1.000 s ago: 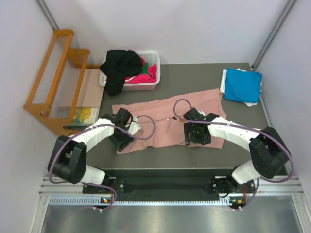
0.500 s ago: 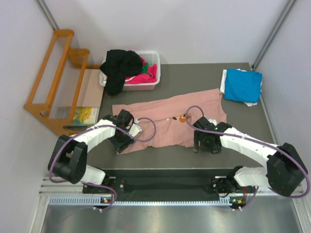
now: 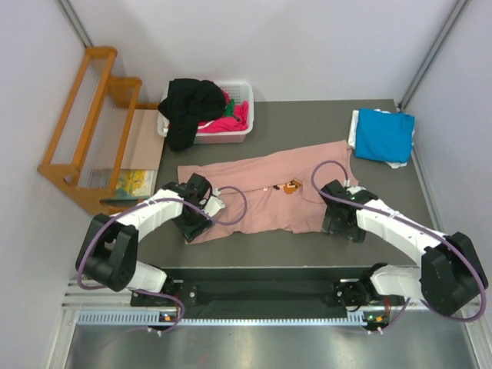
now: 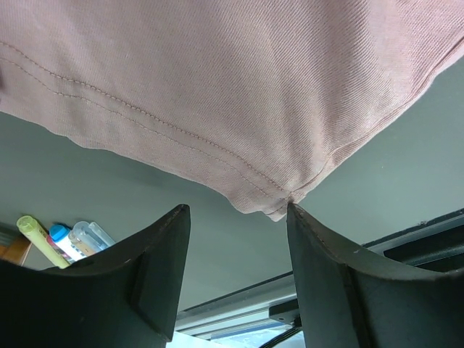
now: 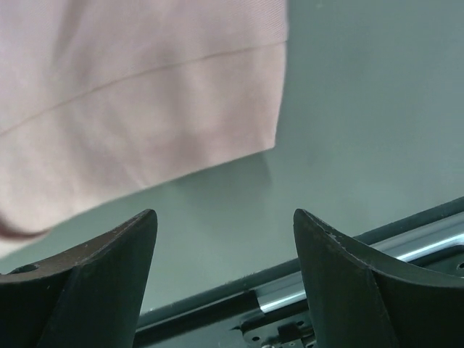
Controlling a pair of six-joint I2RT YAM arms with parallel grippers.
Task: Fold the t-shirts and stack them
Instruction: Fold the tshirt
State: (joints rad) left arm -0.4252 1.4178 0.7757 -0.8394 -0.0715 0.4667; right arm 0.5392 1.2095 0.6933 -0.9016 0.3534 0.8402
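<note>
**Pink t-shirt (image 3: 261, 192) laid flat, jaws apart at its near hem**

It lies spread across mid tabletop (image 3: 380, 178), chest print up. L gripper (image 4: 235, 212) is at the near-left hem corner, jaws apart. The corner sits btwn the tips, close to one finger, not pinched. R gripper (image 5: 225, 217) is by the near-right hem corner, jaws wide apart over bare tabletop, holding nothing. Folded blue t-shirt (image 3: 384, 134) is at the far-right corner. Black t-shirt (image 3: 188, 108) hangs over the white basket (image 3: 247, 92), w/ a magenta t-shirt (image 3: 229, 124) inside.

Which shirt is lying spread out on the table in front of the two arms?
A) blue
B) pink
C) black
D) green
B: the pink shirt lies spread flat on the table; the blue shirt sits folded at the far right, and the black shirt hangs over the basket.
</note>
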